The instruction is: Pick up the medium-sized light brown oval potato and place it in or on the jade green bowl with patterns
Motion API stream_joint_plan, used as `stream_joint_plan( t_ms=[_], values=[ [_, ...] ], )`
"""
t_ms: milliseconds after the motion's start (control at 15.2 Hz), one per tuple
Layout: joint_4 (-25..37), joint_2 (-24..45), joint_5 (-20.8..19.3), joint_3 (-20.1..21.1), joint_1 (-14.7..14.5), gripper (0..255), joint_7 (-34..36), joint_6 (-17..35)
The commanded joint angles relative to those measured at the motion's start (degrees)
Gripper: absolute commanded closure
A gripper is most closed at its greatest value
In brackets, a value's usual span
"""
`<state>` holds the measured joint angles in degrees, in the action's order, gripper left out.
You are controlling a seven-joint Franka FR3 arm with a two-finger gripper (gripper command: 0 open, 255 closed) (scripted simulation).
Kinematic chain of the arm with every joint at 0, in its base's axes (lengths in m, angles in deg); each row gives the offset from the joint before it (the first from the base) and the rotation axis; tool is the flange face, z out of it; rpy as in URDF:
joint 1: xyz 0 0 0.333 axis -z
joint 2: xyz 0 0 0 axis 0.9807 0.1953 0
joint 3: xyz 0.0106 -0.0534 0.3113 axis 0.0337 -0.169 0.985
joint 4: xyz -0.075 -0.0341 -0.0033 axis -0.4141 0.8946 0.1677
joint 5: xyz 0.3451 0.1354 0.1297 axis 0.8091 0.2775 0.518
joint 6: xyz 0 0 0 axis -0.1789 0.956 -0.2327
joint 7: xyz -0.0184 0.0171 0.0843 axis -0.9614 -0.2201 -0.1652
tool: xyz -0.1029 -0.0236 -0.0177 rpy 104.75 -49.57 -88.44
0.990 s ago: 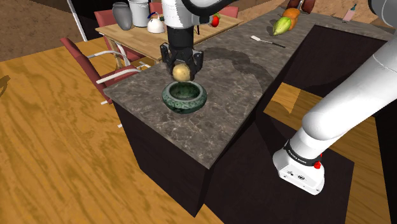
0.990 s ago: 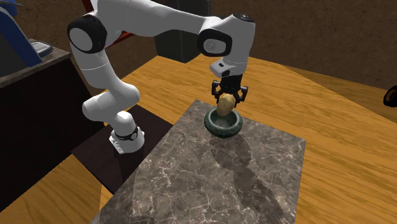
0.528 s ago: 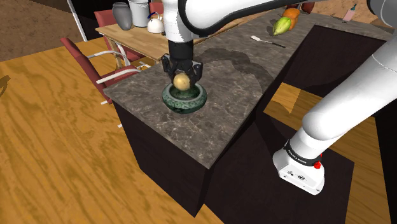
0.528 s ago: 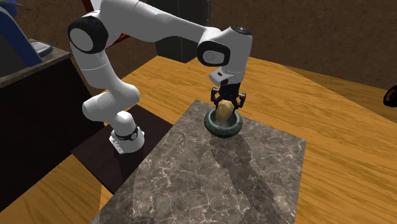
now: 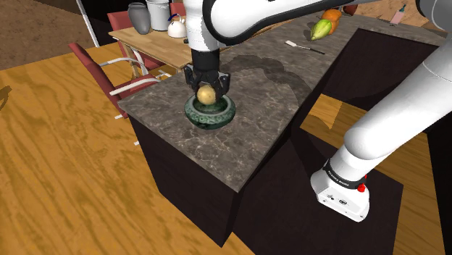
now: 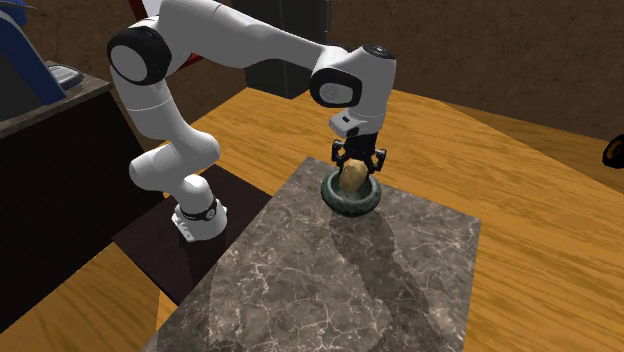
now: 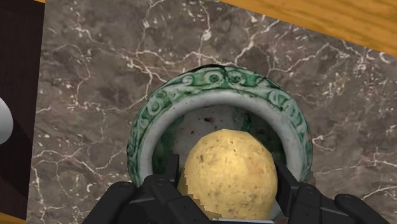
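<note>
My tool (image 6: 352,170) is clamped on the potato (image 7: 229,173), its long axis upright, lower end down inside the green patterned bowl (image 5: 222,116) on the counter (image 5: 250,109).

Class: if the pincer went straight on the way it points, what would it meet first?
The pincer points down into the green bowl; its pale inside comes first, probably touched by the held potato.
</note>
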<state>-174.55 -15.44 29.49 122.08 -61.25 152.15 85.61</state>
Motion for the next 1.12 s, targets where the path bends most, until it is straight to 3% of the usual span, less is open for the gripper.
stream_joint_plan(
  t_ms=[0,330,594,1056],
  values=[
    [0.0,0.0,0.0,0.0,0.0,0,0.0,0.0],
    [0.0,0.0,0.0,0.0,0.0,0,0.0,0.0],
    [6.9,-0.5,0.2,-0.3,0.1,0,-0.2,-7.3],
    [6.9,-0.5,0.2,-0.3,0.1,0,-0.2,-7.3]
  ],
)
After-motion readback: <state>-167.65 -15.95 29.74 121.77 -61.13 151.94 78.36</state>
